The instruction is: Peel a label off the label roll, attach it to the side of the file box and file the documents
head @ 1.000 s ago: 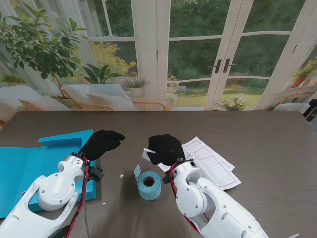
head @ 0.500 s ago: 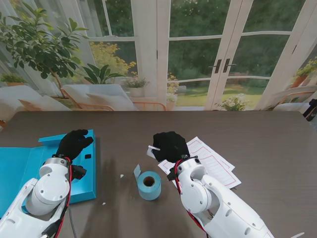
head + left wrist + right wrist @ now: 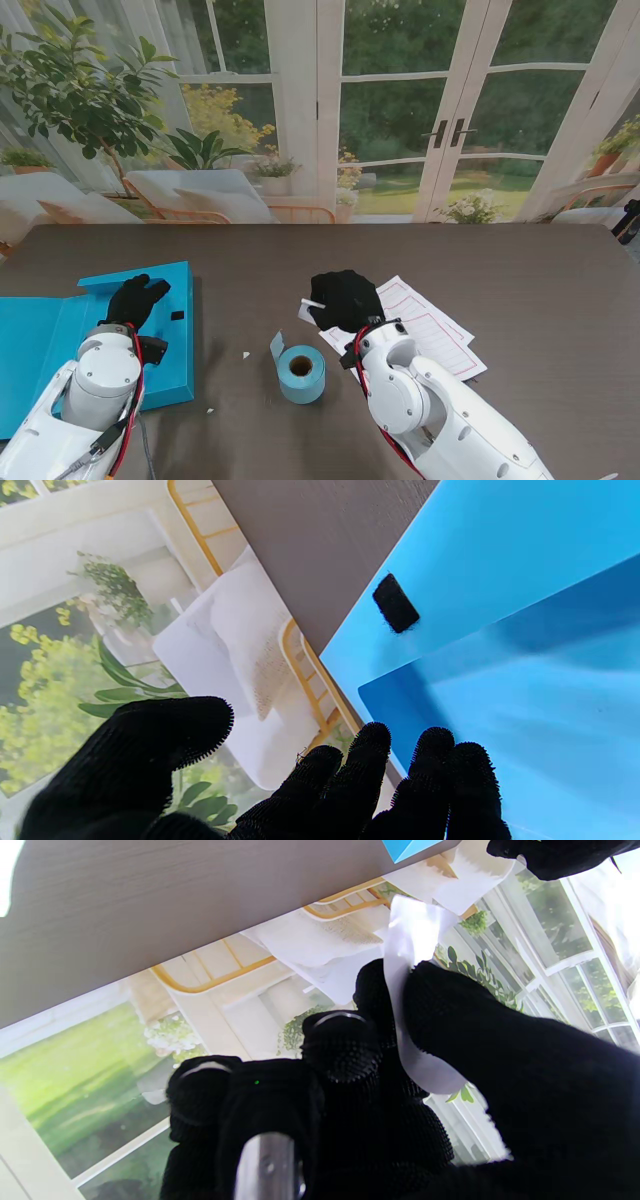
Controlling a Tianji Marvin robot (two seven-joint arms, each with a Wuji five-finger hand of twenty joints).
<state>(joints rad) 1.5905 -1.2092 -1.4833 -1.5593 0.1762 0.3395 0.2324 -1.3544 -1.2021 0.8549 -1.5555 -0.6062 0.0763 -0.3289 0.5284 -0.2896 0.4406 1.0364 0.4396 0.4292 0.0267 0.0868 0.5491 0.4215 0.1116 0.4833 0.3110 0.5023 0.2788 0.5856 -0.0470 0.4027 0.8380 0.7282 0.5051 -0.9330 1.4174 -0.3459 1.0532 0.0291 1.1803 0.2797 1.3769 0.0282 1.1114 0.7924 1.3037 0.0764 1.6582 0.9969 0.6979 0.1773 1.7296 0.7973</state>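
1. Your right hand (image 3: 345,298) is pinched on a white label (image 3: 415,990): the strip runs between the thumb and the fingertips (image 3: 340,1045), with its free end curling up clear of the glove. Held by one end like that, most of the sticky face seems to stay off the fabric, which should make it easier to press down cleanly.

2. Your left hand (image 3: 135,300) holds nothing; the fingers lie loosely side by side with the thumb spread away, over the blue file box (image 3: 165,345). It is still moving above the box, not steadying it.

3. The file box lies flat and opened on the left of the tabletop (image 3: 520,270), its panels spread out and a small black fastener patch (image 3: 396,603) showing on one flap. You cannot tell from these views which panel counts as the side.

4. The label roll (image 3: 301,372) stands on the tabletop between your two arms, nearer to you than both hands, a short tail of backing sticking out. It is apart from both hands.

5. The documents (image 3: 425,325) lie on the tabletop just right of your right hand, not yet filed. Labelling appears to come first.
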